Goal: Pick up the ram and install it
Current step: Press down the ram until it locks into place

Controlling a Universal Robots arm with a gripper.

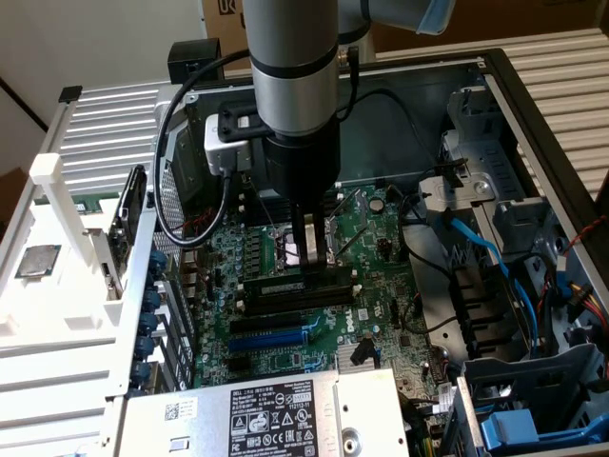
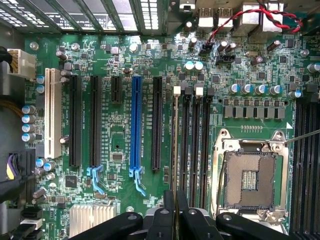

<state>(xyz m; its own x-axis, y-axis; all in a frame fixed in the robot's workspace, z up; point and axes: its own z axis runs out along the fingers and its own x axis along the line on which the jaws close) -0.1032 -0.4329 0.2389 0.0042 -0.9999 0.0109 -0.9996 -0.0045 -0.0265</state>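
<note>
End effector (image 1: pixel 306 255) (image 2: pixel 175 212): positioned inside the open case (image 1: pixel 533 105), fingers pointing down at the motherboard (image 1: pixel 381 238) (image 2: pixel 120 145). The jaws are nearly closed, leaving a narrow gap. They pinch the ram (image 2: pixel 174 150) by its two flat faces.

Ram: seen edge-on in the wrist view as a thin line between the fingers (image 2: pixel 163 220). It runs lengthwise over the memory slot farthest from the socket (image 2: pixel 250 180), in the bank of four black slots (image 2: pixel 196 150). That slot lies between the socket and the blue slot (image 2: pixel 135 125) (image 1: pixel 271 338). Whether the ram is seated in the slot or just above it cannot be determined.

Exterior view, positions taken from the end effector:
- 6 o'clock: blue slot, then the power supply (image 1: pixel 266 414) with its black label.
- 9 o'clock: white rack (image 1: pixel 57 190) outside the case, with a square silver processor (image 1: pixel 36 259) lying on it.
- 3 o'clock: blue cables (image 1: pixel 476 249) beside the drive bays.
</note>
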